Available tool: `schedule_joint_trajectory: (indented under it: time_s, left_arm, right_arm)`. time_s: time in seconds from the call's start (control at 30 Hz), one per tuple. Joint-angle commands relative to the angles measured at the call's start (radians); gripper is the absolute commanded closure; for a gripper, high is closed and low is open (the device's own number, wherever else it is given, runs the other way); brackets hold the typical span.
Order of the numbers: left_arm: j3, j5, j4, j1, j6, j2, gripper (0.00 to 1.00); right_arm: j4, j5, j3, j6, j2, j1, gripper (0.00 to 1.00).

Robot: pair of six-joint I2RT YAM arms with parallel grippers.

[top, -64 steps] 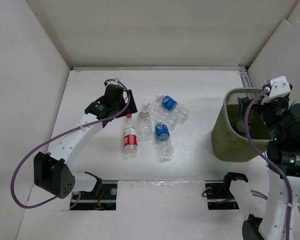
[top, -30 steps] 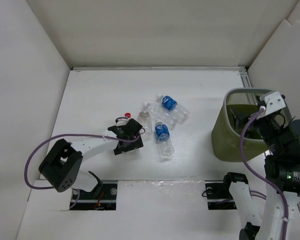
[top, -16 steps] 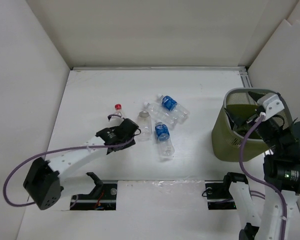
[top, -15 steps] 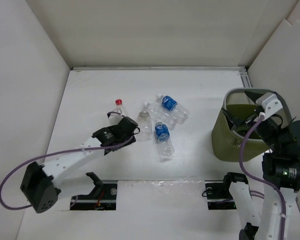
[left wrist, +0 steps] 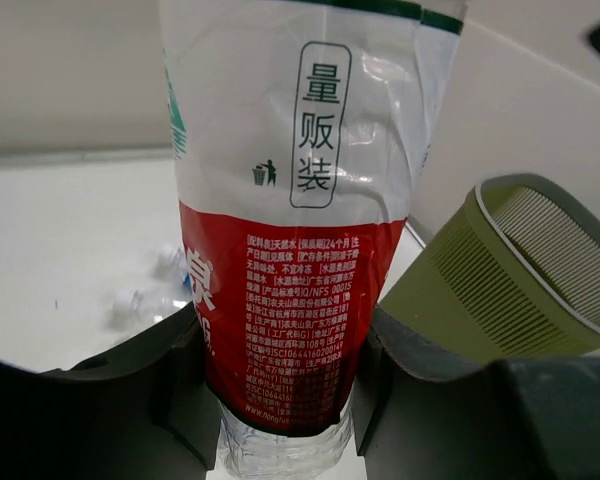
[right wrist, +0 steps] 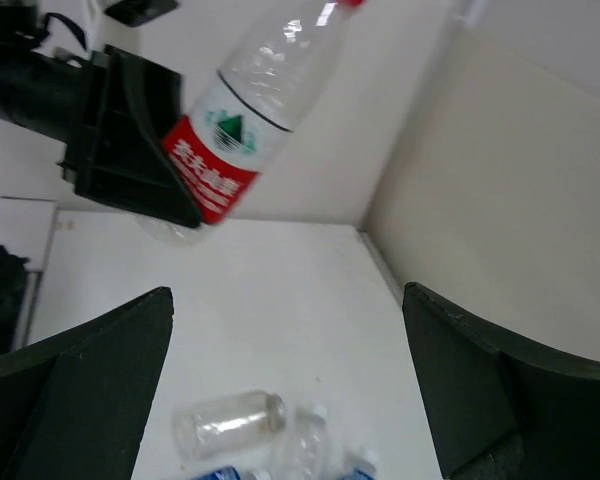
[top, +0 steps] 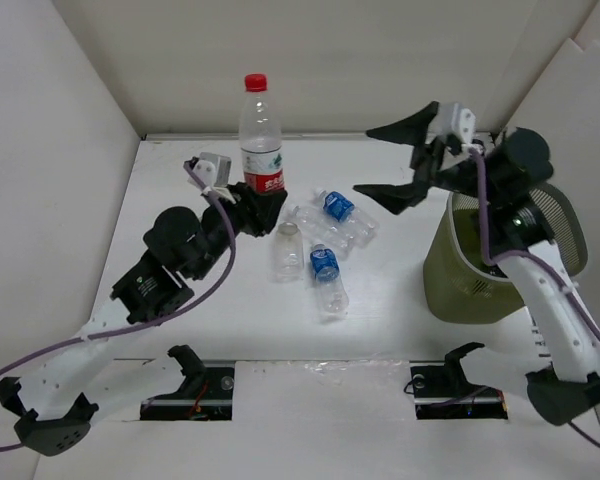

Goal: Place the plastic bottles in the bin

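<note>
At the left, our left gripper (top: 258, 205) is clamped around the lower part of a clear plastic bottle with a red label and red cap (top: 261, 135). It holds the bottle upright, well above the white table (top: 180, 300). We judge that the low grip leaves the body free for a handover or a drop.

Below and just to the right, the other clear plastic bottles (top: 325, 268), some blue-labelled and two plain, lie on their sides in a loose cluster mid-table.

Further right, our right gripper (top: 364, 161) hangs with its jaws spread wide and nothing between them. It faces the raised bottle, seemingly ready to receive it.

At the far right stands the round olive-green bin with a grey mesh upper wall (top: 460, 275), close to the white side wall (top: 580, 80). The air between bottle and bin looks open apart from the right arm. The bin's rim is the edge we must clear.
</note>
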Motion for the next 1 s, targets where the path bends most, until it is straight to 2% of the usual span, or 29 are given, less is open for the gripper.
schedule_joint_trajectory:
  time_s: [0.0,0.13,0.37,0.57,0.63,0.67,0.7,0.73,0.77,0.8,0.83,0.93,0.97]
  left_arm:
    - [0.054,0.177,0.18,-0.005,0.253,0.081,1.0]
    - [0.076,0.315,0.211,-0.005,0.37,0.092,1.0]
    - [0.041,0.49,0.233,-0.005,0.384,0.102,1.0]
    - [-0.002,0.516,0.249,-0.005,0.373,0.12,1.0]
    - [-0.002,0.516,0.238,-0.005,0.373,0.12,1.0]
    - [-0.002,0.516,0.238,-0.005,0.373,0.131,1.0]
    - [-0.002,0.516,0.229,-0.005,0.373,0.131,1.0]
    - [-0.002,0.498,0.229,-0.005,0.373,0.131,1.0]
    - [-0.002,0.477,0.22,-0.005,0.373,0.131,0.88]
    - [-0.002,0.452,0.22,-0.005,0.357,0.131,0.63]
    - [-0.002,0.38,0.229,-0.005,0.332,0.131,0.01]
    - [-0.025,0.291,0.253,-0.005,0.308,0.12,0.0]
    - [-0.036,0.238,0.254,-0.005,0.282,0.12,0.0]
  right_arm:
    - [0.128,-0.059,0.078,0.04,0.103,0.099,0.0]
    - [0.355,-0.068,0.078,0.158,0.171,0.166,0.0]
    - [0.593,-0.047,0.078,0.316,0.297,0.238,0.0]
    - [0.849,-0.047,0.119,0.511,0.406,0.32,0.0]
    - [0.9,-0.047,0.119,0.523,0.426,0.332,0.04]
    - [0.914,-0.032,0.109,0.523,0.426,0.332,0.11]
    - [0.914,-0.031,0.109,0.523,0.426,0.332,0.22]
    - [0.914,-0.019,0.096,0.523,0.426,0.323,0.71]
    - [0.903,-0.019,0.084,0.523,0.417,0.309,0.89]
    - [0.89,-0.019,0.075,0.523,0.417,0.299,0.99]
    - [0.864,-0.009,0.075,0.523,0.394,0.288,1.0]
    - [0.799,-0.008,0.041,0.502,0.342,0.21,1.0]
    - [0.782,-0.019,0.029,0.49,0.325,0.147,1.0]
